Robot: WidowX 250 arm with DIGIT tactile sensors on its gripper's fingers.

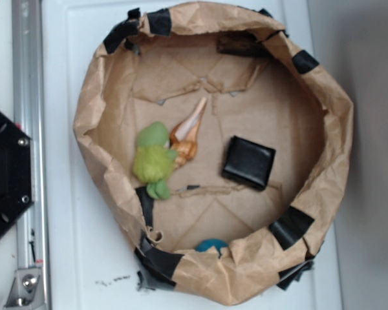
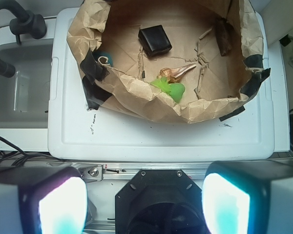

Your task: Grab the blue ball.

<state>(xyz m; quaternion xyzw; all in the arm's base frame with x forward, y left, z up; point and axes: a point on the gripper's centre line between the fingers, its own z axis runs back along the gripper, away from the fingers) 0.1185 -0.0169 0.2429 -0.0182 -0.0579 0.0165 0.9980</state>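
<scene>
The blue ball [image 1: 211, 246] lies inside the brown paper bin [image 1: 97, 110], tucked against its near wall and half hidden by the rim. In the wrist view the blue ball [image 2: 105, 59] shows at the bin's left side behind the paper wall. My gripper [image 2: 144, 204] is open and empty, its two fingers wide apart, hovering high over the black robot base, well away from the bin. The gripper does not show in the exterior view.
In the bin lie a fuzzy yellow-green plush toy [image 1: 154, 160], an orange-and-cream shell-like toy [image 1: 188, 132], a black square pad [image 1: 248, 162] and a dark brown piece [image 1: 240, 44]. The bin sits on a white board [image 2: 151, 136]. The black robot base [image 1: 3, 174] and a metal rail [image 1: 27, 97] stand at left.
</scene>
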